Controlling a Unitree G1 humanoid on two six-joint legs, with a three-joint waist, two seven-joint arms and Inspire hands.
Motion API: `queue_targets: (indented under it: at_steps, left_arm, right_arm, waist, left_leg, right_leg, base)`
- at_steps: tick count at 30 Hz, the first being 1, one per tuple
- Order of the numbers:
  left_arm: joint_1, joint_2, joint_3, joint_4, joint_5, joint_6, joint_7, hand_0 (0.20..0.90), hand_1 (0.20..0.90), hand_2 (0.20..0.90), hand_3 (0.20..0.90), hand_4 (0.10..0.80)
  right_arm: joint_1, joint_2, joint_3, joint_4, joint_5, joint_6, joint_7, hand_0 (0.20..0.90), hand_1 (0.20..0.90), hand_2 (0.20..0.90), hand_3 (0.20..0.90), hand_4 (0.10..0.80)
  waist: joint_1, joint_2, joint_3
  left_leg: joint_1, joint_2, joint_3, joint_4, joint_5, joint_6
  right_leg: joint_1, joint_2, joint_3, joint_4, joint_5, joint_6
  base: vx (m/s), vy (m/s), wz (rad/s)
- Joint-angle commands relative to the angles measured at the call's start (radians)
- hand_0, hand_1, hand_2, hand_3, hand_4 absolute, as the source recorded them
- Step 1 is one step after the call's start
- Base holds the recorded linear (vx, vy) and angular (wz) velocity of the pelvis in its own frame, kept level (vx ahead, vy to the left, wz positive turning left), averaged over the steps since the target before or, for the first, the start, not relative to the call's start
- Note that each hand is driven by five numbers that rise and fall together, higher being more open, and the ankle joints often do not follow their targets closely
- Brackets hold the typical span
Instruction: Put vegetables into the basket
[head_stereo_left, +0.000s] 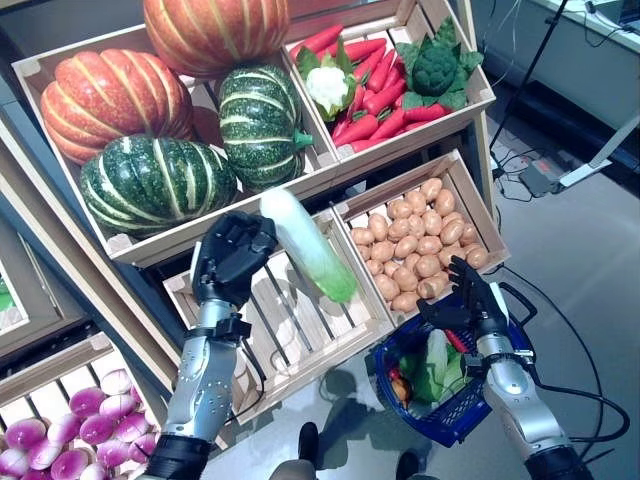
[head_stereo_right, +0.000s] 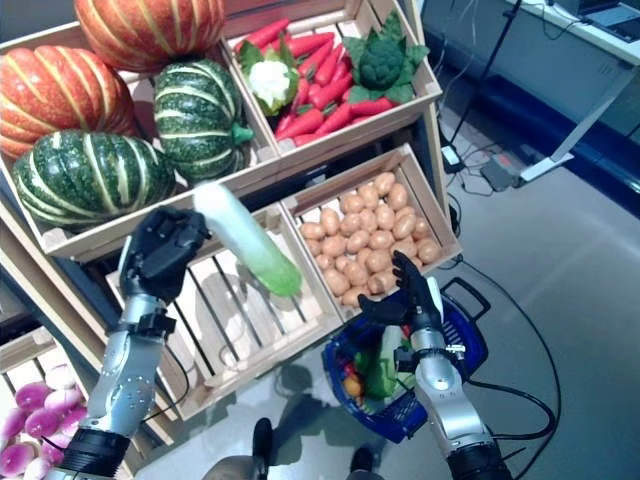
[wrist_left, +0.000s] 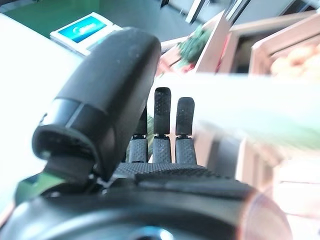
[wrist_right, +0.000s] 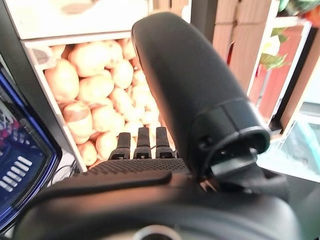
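My left hand (head_stereo_left: 232, 258) is raised over an empty slatted crate (head_stereo_left: 290, 330), shut on the white end of a long white-and-green vegetable (head_stereo_left: 310, 248) that slants down to the right. In the left wrist view the vegetable (wrist_left: 250, 100) crosses just past the fingers (wrist_left: 162, 125). The blue basket (head_stereo_left: 450, 415) with a black handle hangs at the lower right and holds green leafy and red vegetables. My right hand (head_stereo_left: 470, 295) is at the basket's top, fingers straight and spread, pointing toward the potato crate (head_stereo_left: 420, 235). The basket's blue wall (wrist_right: 20, 165) shows beside that hand.
Sloped wooden crates hold orange and green pumpkins (head_stereo_left: 150, 180) and red chili peppers with cauliflower and broccoli (head_stereo_left: 385, 85). Purple-white turnips (head_stereo_left: 60, 440) lie in a crate at the lower left. A power strip (head_stereo_left: 545, 178) lies on the grey floor to the right.
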Motion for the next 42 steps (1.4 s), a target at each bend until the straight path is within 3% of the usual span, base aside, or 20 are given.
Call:
queue_targets:
  at_steps: [1,6,8,15,18,22,26,27,28,31,37,42]
  left_arm:
    - [-0.054,-0.001,0.033,-0.031,-0.061,-0.018,-0.061,0.300,0.300,0.300,0.300,0.400]
    - [-0.053,-0.006,0.033,0.002,-0.091,0.004,-0.101,0.300,0.300,0.300,0.300,0.400]
    - [-0.057,-0.007,0.024,0.008,-0.090,0.010,-0.101,0.300,0.300,0.300,0.300,0.400]
    - [-0.072,-0.006,0.005,0.026,-0.081,0.016,-0.085,0.300,0.300,0.300,0.300,0.400]
    - [-0.070,-0.002,0.004,0.028,-0.010,0.027,-0.063,0.300,0.300,0.300,0.300,0.400]
    - [-0.052,0.059,0.002,0.021,0.410,0.057,0.001,0.300,0.300,0.300,0.300,0.400]
    - [-0.007,0.228,0.035,0.018,0.864,0.101,0.015,0.300,0.300,0.300,0.300,0.400]
    - [0.004,0.272,0.051,0.019,0.911,0.103,0.004,0.766,0.766,0.766,0.766,0.711]
    - [0.017,0.305,0.064,0.014,0.940,0.103,0.000,0.900,0.900,0.900,0.900,0.800]
    - [0.024,0.375,0.083,0.011,0.989,0.123,0.004,0.900,0.900,0.900,0.900,0.800]
    - [-0.039,0.410,0.017,0.036,1.081,0.206,0.080,0.900,0.900,0.900,0.900,0.800]
    - [-0.090,0.384,-0.047,0.080,1.054,0.299,0.140,0.900,0.900,0.900,0.900,0.800]
  right_arm:
    - [-0.017,-0.053,-0.010,-0.144,0.087,-0.096,0.180,0.900,0.900,0.900,0.900,0.800]
    - [-0.030,-0.076,0.013,-0.179,0.267,-0.016,0.382,0.900,0.900,0.900,0.900,0.800]
    - [-0.041,-0.077,0.028,-0.179,0.293,-0.001,0.405,0.900,0.900,0.900,0.900,0.800]
    - [-0.095,-0.077,0.051,-0.176,0.316,0.010,0.383,0.900,0.900,0.900,0.900,0.800]
    - [-0.100,-0.068,0.050,-0.181,0.314,0.017,0.356,0.900,0.900,0.900,0.900,0.800]
    - [-0.076,-0.067,0.036,-0.190,0.308,0.028,0.321,0.900,0.900,0.900,0.900,0.800]
    - [-0.019,-0.095,-0.005,-0.212,0.314,0.026,0.284,0.900,0.900,0.900,0.900,0.800]
    - [-0.010,-0.101,-0.014,-0.211,0.322,0.028,0.284,0.900,0.900,0.900,0.900,0.800]
    - [0.000,-0.107,-0.020,-0.212,0.336,0.028,0.279,0.900,0.900,0.900,0.900,0.800]
    - [0.021,-0.107,-0.032,-0.204,0.347,0.027,0.264,0.900,0.900,0.900,0.900,0.800]
    - [-0.002,-0.111,-0.023,-0.169,0.353,-0.048,0.236,0.900,0.900,0.900,0.900,0.800]
    - [-0.046,-0.124,-0.007,-0.145,0.353,-0.086,0.215,0.900,0.900,0.900,0.900,0.800]
  waist:
    - [0.006,-0.020,-0.113]
    - [0.015,-0.033,-0.128]
    - [0.018,-0.036,-0.133]
    - [0.024,-0.037,-0.147]
    - [0.024,-0.035,-0.150]
    - [0.025,-0.031,-0.146]
    - [0.022,-0.021,-0.139]
    - [0.020,-0.017,-0.137]
    - [0.018,-0.014,-0.134]
    - [0.012,-0.004,-0.117]
    - [0.002,0.018,-0.016]
    - [-0.005,0.030,0.075]
  left_leg:
    - [0.032,-0.020,0.007,0.001,-0.089,0.012]
    - [0.038,-0.018,0.003,0.001,-0.094,0.010]
    - [0.039,-0.016,0.004,0.001,-0.095,0.008]
    - [0.043,-0.013,0.005,0.001,-0.095,0.004]
    - [0.046,-0.011,0.006,0.001,-0.097,0.003]
    - [0.049,-0.011,0.006,0.001,-0.097,0.002]
    - [0.044,-0.011,0.009,0.001,-0.098,0.000]
    - [0.042,-0.010,0.012,0.001,-0.097,0.000]
    - [0.040,-0.010,0.014,0.001,-0.096,-0.001]
    - [0.037,-0.009,0.021,0.001,-0.091,0.001]
    - [-0.057,0.001,0.001,0.095,-0.086,0.001]
    - [-0.130,0.008,-0.028,0.178,-0.085,-0.020]
  right_leg:
    - [-0.041,-0.051,-0.009,0.013,0.084,-0.009]
    - [-0.029,-0.054,-0.013,0.001,0.087,-0.004]
    - [-0.027,-0.055,-0.016,-0.002,0.088,-0.004]
    - [-0.020,-0.057,-0.018,-0.009,0.091,-0.002]
    - [-0.018,-0.057,-0.017,-0.009,0.090,-0.002]
    - [-0.018,-0.058,-0.011,-0.005,0.086,0.000]
    - [-0.024,-0.058,-0.007,-0.003,0.080,0.004]
    - [-0.026,-0.058,-0.006,-0.003,0.078,0.005]
    - [-0.030,-0.057,-0.002,0.000,0.076,0.005]
    - [-0.047,-0.059,0.006,0.024,0.060,0.004]
    - [-0.149,-0.056,0.033,0.168,0.006,-0.022]
    - [-0.194,-0.043,0.044,0.225,-0.024,-0.048]
  base:
    - [0.038,-0.017,-0.03]
    - [0.000,0.000,0.00]
    - [0.003,-0.012,0.02]
    - [0.014,-0.005,0.05]
    - [0.000,0.000,0.00]
    - [0.015,0.004,0.00]
    - [0.000,0.000,0.00]
    - [0.000,0.000,0.00]
    - [0.000,0.000,0.00]
    - [-0.014,-0.005,0.00]
    - [-0.196,-0.047,-0.03]
    - [-0.213,-0.077,0.02]
